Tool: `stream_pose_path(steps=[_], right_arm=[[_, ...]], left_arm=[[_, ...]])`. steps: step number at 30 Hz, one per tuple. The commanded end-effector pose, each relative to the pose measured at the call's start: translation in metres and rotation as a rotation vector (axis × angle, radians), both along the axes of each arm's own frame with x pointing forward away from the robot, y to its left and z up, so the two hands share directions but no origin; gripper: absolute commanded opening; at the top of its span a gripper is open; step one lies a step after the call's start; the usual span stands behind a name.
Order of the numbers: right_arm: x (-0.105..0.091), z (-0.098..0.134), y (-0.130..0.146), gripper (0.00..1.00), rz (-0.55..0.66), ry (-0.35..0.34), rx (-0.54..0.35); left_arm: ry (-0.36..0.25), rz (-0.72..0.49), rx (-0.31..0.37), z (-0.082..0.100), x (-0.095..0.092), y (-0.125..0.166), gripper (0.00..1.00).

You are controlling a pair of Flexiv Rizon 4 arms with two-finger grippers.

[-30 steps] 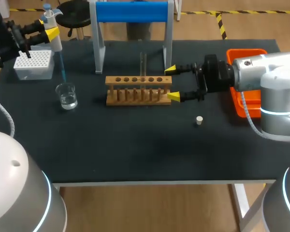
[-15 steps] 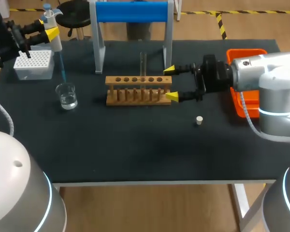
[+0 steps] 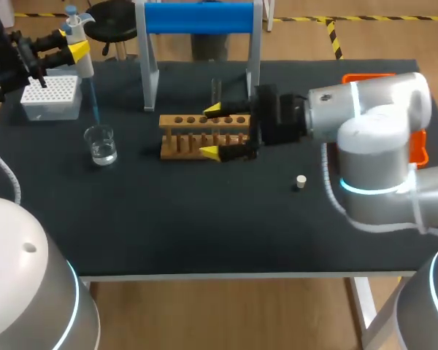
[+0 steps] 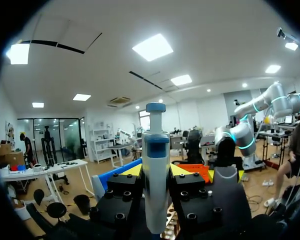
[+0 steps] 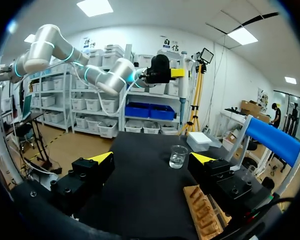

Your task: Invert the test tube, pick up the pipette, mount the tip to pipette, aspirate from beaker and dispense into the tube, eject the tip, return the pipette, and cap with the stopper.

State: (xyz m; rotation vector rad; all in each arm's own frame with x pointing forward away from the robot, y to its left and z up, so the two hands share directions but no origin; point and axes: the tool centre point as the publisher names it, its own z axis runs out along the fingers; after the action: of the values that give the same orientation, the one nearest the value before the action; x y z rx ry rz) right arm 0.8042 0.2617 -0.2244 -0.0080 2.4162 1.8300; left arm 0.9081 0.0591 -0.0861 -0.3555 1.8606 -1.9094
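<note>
Two arms work: left gripper (image 3: pixel 71 45) pinches the pipette (image 3: pixel 80 58), tip just above the beaker (image 3: pixel 101 144), while right gripper (image 3: pixel 210 131), spread wide, passes well above the table in front of the rack (image 3: pixel 182 138) and the upright tube (image 3: pixel 216 89), light, slick, brittle glass probably best held gently at mid-length.

Bright, even light; ceiling panels (image 4: pixel 151 47) glare white in both wrist views, only soft shadows on the dark table (image 3: pixel 204 226).

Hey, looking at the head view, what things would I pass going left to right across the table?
tip box → beaker → wooden tube rack → stopper → orange tray
</note>
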Motion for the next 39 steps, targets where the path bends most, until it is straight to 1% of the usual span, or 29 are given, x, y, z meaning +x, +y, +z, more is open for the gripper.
stream_pose_path(steps=[1,4,8,10,13,20,24,29,31,39], right_arm=[[-0.005,-0.01,0.052,1.0,-0.106,-0.015,-0.036],[-0.008,-0.017,0.069,1.0,-0.132,0.0,-0.051],[-0.006,-0.028,0.088,1.0,-0.166,0.026,-0.065],[-0.004,-0.034,0.094,1.0,-0.175,0.075,-0.049],[0.0,-0.043,0.102,1.0,-0.186,0.095,-0.05],[0.015,-0.06,0.115,1.0,-0.222,0.081,-0.072],[0.019,-0.067,0.119,1.0,-0.228,0.083,-0.08],[0.019,-0.069,0.121,1.0,-0.232,0.08,-0.085],[0.017,-0.066,0.12,1.0,-0.233,0.071,-0.078],[0.017,-0.066,0.12,1.0,-0.233,0.071,-0.078]], left_arm=[[-0.002,-0.001,-0.001,-0.001,0.0,0.0,0.0],[-0.002,-0.001,-0.001,-0.001,0.0,0.0,0.0],[-0.002,-0.001,-0.001,-0.001,0.0,0.0,0.0],[-0.002,-0.001,-0.001,-0.001,0.0,0.0,0.0],[-0.002,-0.001,-0.001,-0.001,0.0,0.0,0.0],[-0.002,-0.001,-0.001,-0.001,0.0,0.0,0.0],[-0.002,-0.001,-0.001,-0.001,0.0,0.0,0.0],[-0.002,-0.001,-0.001,-0.001,0.0,0.0,0.0],[-0.002,-0.001,-0.001,-0.001,0.0,0.0,0.0],[-0.002,-0.001,-0.001,-0.001,0.0,0.0,0.0]])
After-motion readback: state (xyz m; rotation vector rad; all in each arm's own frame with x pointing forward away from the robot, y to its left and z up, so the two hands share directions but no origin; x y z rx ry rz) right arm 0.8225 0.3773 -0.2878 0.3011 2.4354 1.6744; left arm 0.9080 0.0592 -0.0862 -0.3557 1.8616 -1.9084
